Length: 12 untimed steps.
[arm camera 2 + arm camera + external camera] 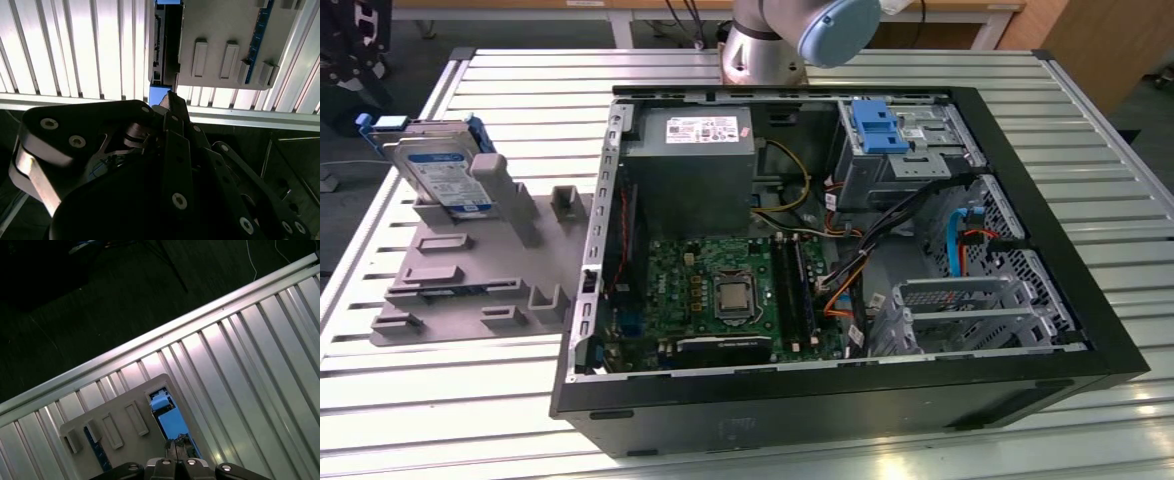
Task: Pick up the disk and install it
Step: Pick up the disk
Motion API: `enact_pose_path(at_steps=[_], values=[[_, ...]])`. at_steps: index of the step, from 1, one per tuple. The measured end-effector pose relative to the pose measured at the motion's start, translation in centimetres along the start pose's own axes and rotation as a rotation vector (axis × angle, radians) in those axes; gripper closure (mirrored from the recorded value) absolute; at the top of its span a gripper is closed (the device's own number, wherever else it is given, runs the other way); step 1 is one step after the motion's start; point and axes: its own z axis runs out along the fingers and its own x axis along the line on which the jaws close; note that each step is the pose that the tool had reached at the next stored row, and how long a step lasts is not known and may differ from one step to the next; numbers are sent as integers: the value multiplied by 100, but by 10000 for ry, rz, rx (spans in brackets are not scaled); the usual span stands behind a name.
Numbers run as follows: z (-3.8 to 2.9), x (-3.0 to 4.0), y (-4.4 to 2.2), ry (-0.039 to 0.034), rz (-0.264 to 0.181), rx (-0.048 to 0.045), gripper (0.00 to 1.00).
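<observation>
The disk [440, 175], silver with a white-and-blue label and blue side rails, stands on edge in a grey holder [467, 270] on the table at the exterior view's left. In the second wrist view the disk [162, 45] appears edge-on, slotted into the holder [220, 40]. My gripper [170, 97] hangs well above it, fingers together and holding nothing. In the first wrist view the gripper [176, 447] points down toward the disk [172, 422] and the holder [115, 425].
An open black computer case [854, 400] lies on the slatted metal table [520, 80], showing a motherboard, a grey box with a white sticker [687, 160], an upright blue bracket [874, 125] and metal drive cages [961, 310]. The arm's base [767, 45] stands behind the case.
</observation>
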Motion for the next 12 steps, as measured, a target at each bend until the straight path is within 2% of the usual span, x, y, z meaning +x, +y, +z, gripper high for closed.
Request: enact_pose_path(at_steps=[3,12], values=[[0,0,0,5,-121,-2,89],[4,0,0,73,-1734,-39,89]])
